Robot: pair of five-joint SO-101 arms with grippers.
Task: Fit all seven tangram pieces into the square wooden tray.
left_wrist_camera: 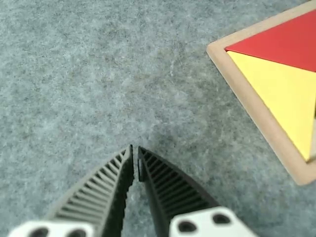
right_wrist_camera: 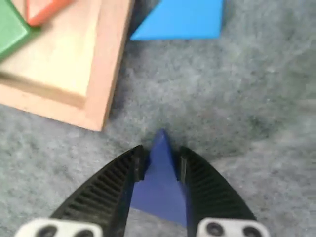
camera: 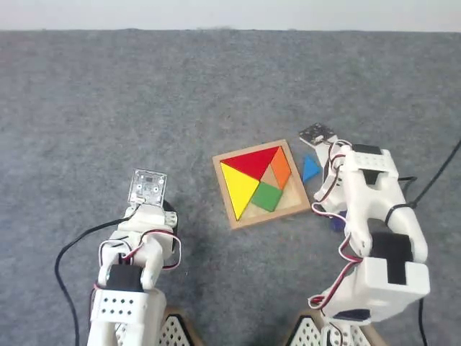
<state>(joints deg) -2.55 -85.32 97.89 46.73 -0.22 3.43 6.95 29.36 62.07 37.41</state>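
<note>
A dark blue piece [right_wrist_camera: 159, 185], pointed at its tip, is sitting clamped between the jaws of the right gripper [right_wrist_camera: 160, 151], low over the grey mat [camera: 144, 94] near a corner of the square wooden tray [right_wrist_camera: 106, 74]. A light blue triangle [right_wrist_camera: 183, 19] is lying on the mat just beside the tray. The tray is holding a red triangle [camera: 253, 163], a yellow triangle [camera: 239, 189], an orange piece [camera: 281, 167] and a green square [camera: 268, 196]. The left gripper [left_wrist_camera: 134, 154] is hanging over the mat with its jaws pressed together, gripping nothing.

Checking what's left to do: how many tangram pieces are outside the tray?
2 in view: a light blue triangle on the carpet beside the tray, and a dark blue piece held in the right gripper. The seventh may be hidden under an arm.
</note>
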